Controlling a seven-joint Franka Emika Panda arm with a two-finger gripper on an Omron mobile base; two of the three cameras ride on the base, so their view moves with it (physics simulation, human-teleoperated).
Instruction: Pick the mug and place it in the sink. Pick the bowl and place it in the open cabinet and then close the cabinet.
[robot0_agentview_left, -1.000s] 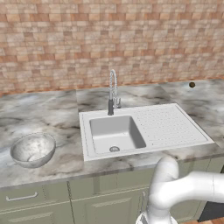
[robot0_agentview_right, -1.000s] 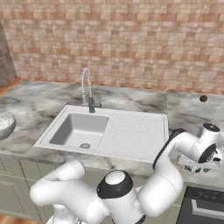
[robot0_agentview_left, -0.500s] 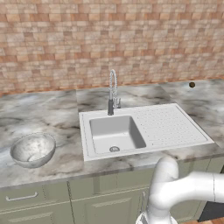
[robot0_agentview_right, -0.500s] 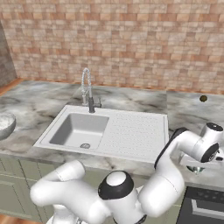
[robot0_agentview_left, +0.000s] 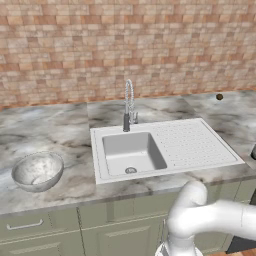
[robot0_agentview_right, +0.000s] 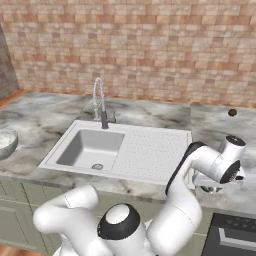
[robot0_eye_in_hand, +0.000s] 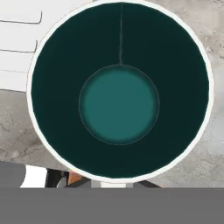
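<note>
Hand view is looked straight down into the mug (robot0_eye_in_hand: 119, 92), its rim met by the closed end effector (robot0_eye_in_hand: 114, 183) at bottom centre; a grip is judged made. Next, a lift and carry to the sink (robot0_agentview_right: 150, 150) is called for. Fingertips are cut off; the bowl (robot0_agentview_left: 38, 171) waits at left on the table (robot0_agentview_left: 45, 125).

The mug (robot0_eye_in_hand: 119, 91) stands upright on the marble counter just beside the sink's drainboard, seen straight down: dark green inside, paler green floor, white rim. The light grey sink (robot0_agentview_left: 165, 147) has a chrome spring faucet behind its basin. The marbled bowl (robot0_agentview_left: 38, 171) sits upright, well left of the sink, seemingly empty
</note>
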